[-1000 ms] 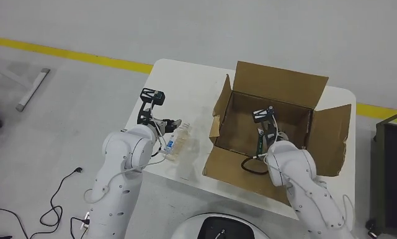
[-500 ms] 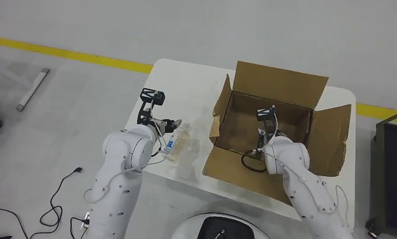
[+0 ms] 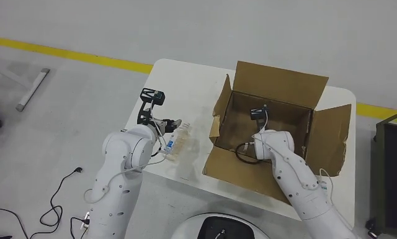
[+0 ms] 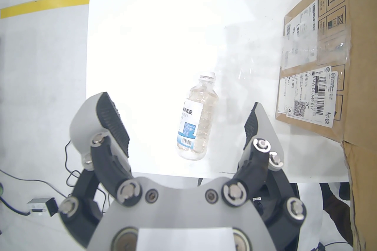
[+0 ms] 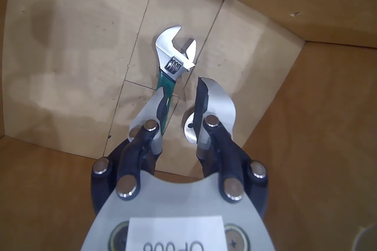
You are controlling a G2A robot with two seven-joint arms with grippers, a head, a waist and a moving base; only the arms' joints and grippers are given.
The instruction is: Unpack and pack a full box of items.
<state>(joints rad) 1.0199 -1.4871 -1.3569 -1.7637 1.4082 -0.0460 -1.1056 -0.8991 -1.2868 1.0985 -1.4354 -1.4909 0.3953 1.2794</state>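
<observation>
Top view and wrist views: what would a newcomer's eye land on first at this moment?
Probably the open cardboard box on the white table, with the right arm down inside it. Inside, a green-handled adjustable wrench lies on the box floor, its handle running in beside one finger of the open right gripper. Beside the box, a clear bottle lies on the table under the open left gripper.

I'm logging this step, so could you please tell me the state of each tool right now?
Left tool: open, empty, over the bottle.
Right tool: open, wrench not clamped.
</observation>
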